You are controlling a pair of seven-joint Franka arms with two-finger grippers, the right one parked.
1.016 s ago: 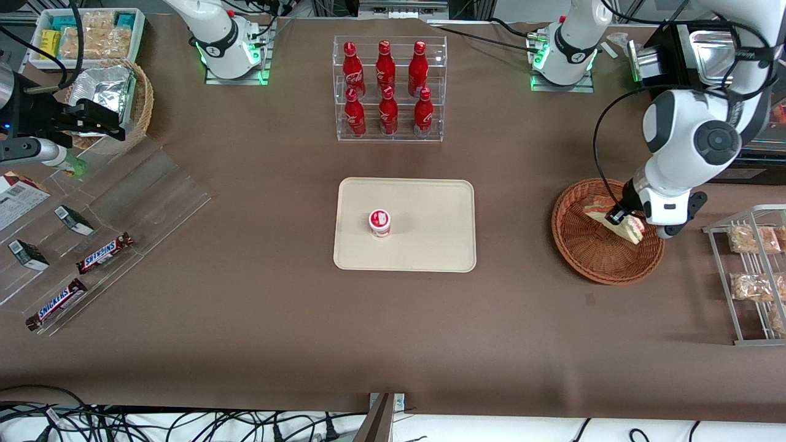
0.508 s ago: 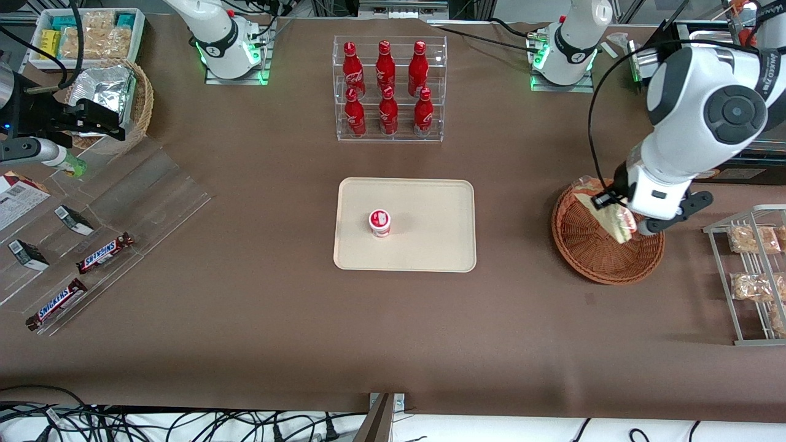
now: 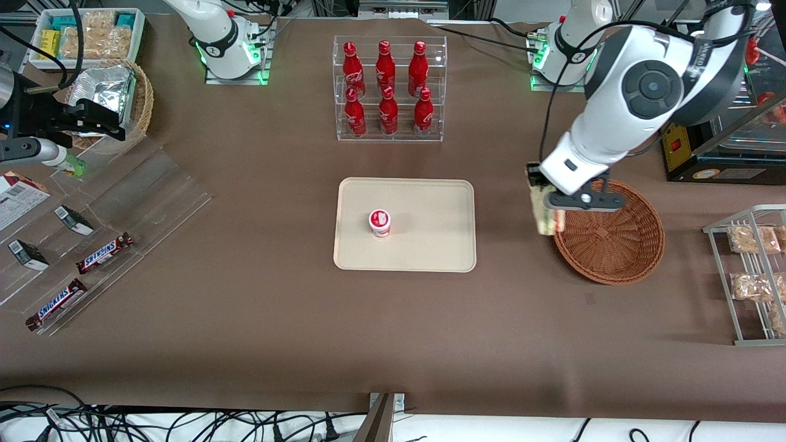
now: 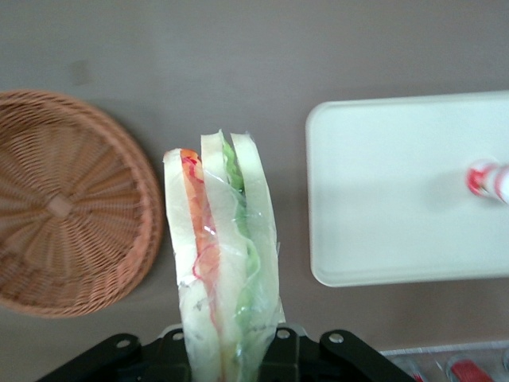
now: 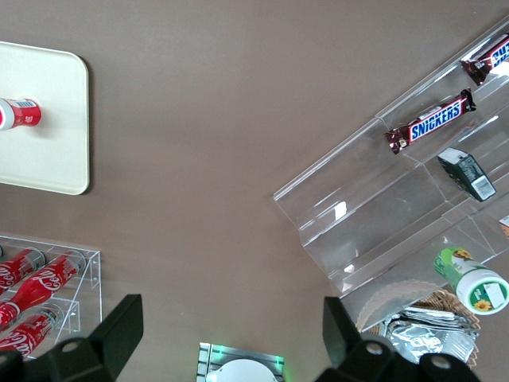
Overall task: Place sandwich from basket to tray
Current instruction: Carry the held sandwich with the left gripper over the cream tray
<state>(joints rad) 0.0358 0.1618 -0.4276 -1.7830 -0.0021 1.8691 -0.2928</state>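
Within the last second the sandwich (image 3: 545,212) had left the basket (image 3: 614,245). A second earlier it lay inside the weave; half a second earlier it hung just above it; now it was in the air over the basket's rim at about nine o'clock, between basket and tray (image 3: 430,245). The hand (image 3: 543,196) was clamped on its bread faces, wedge hanging point-down. The basket (image 4: 64,207) showed nothing left in it. The lift looked done, leaving carry and set-down; a small red-and-white cup (image 3: 379,222) stood on the tray at about nine o'clock from its centre.
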